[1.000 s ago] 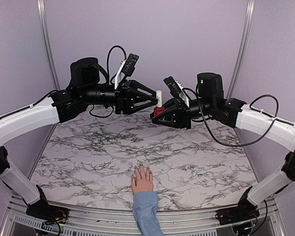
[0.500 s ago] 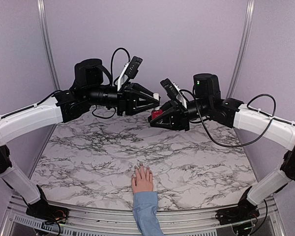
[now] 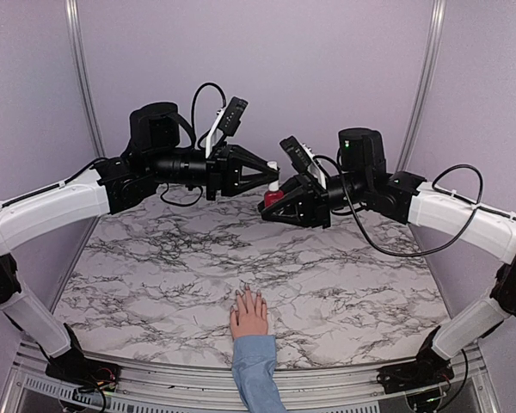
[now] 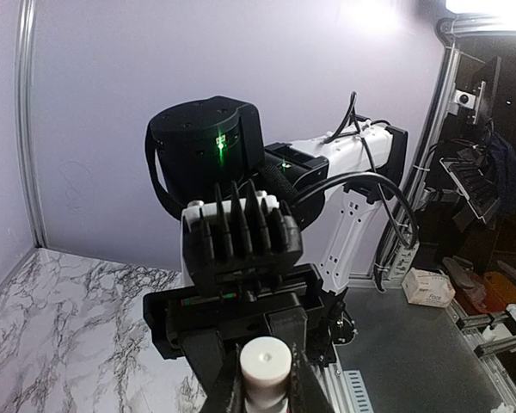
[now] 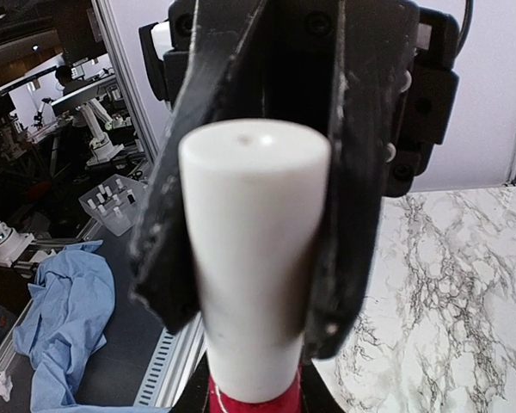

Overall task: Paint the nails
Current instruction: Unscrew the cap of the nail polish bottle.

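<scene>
High over the back of the table, my right gripper [image 3: 279,201] is shut on the dark red polish bottle [image 3: 273,198], with the red glass [image 5: 254,403] at the bottom of the right wrist view. My left gripper [image 3: 273,177] comes from the left and is shut on the bottle's white cap [image 3: 275,172]. The cap [image 4: 267,366] sits between its fingers [image 4: 230,391] in the left wrist view, and those same fingers [image 5: 168,215] flank the cap [image 5: 254,258] in the right wrist view. The pale pink hand [image 3: 249,315] with a light blue sleeve [image 3: 256,372] lies flat at the near edge. Its nails [image 3: 248,296] are too small to judge.
The marble tabletop [image 3: 155,258] lies well below both grippers. Purple walls and metal posts [image 3: 79,77] close the back and sides. My right arm's black motor housing [image 4: 206,155] faces the left wrist camera.
My left gripper moved right and closed its fingers on the white cap. My right gripper, holding the bottle, shifted slightly left toward it. The hand has not moved.
</scene>
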Robot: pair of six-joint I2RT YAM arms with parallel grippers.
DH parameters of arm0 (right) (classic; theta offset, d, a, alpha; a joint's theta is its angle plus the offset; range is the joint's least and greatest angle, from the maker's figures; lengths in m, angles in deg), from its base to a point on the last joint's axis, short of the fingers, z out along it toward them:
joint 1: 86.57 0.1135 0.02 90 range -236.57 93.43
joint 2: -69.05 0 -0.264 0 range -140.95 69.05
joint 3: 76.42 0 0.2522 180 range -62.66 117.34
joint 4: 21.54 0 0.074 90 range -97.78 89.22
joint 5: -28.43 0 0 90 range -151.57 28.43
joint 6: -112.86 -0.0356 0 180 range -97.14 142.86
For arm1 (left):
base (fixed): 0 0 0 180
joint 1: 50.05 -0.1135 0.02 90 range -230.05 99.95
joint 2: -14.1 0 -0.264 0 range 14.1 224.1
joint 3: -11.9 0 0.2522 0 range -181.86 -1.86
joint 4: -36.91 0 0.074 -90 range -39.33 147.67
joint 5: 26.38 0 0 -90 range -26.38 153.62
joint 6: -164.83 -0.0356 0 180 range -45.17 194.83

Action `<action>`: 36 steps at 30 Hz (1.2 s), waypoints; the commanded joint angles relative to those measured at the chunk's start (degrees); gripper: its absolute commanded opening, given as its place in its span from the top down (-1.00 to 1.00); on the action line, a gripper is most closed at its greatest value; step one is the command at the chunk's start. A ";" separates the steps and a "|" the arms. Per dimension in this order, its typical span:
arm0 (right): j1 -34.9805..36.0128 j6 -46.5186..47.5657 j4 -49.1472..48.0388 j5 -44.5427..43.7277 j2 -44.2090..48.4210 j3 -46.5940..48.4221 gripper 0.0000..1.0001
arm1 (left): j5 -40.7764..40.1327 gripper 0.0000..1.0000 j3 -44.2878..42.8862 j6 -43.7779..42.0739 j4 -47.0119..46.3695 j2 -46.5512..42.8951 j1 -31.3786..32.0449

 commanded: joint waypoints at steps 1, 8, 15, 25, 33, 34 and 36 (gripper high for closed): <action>-0.66 -2.49 -2.10 -5.71 0.19 2.10 1.00 | -3.17 0.97 -1.07 -0.24 -0.06 -0.84 0.31; -0.78 -2.67 -1.06 -14.64 0.38 2.16 1.00 | -11.89 1.00 0.00 -0.96 1.22 -1.83 0.92; -0.91 -2.60 1.12 -24.18 -0.54 3.36 1.00 | -21.90 1.00 0.12 -1.55 2.28 -1.23 2.72; -0.93 -3.99 2.34 -33.02 -2.23 4.73 1.00 | -34.97 1.00 0.16 0.01 1.63 1.18 5.38; -0.92 -5.68 1.59 -38.85 -2.67 5.00 1.00 | -46.20 1.00 1.24 1.69 0.53 1.89 7.34; -0.97 -5.88 1.51 -39.36 -2.88 5.04 1.00 | -48.33 1.00 1.24 1.78 0.53 2.07 7.65; -0.96 -6.37 1.30 -40.27 -3.33 5.16 1.00 | -50.94 1.00 1.24 1.79 0.45 2.42 8.39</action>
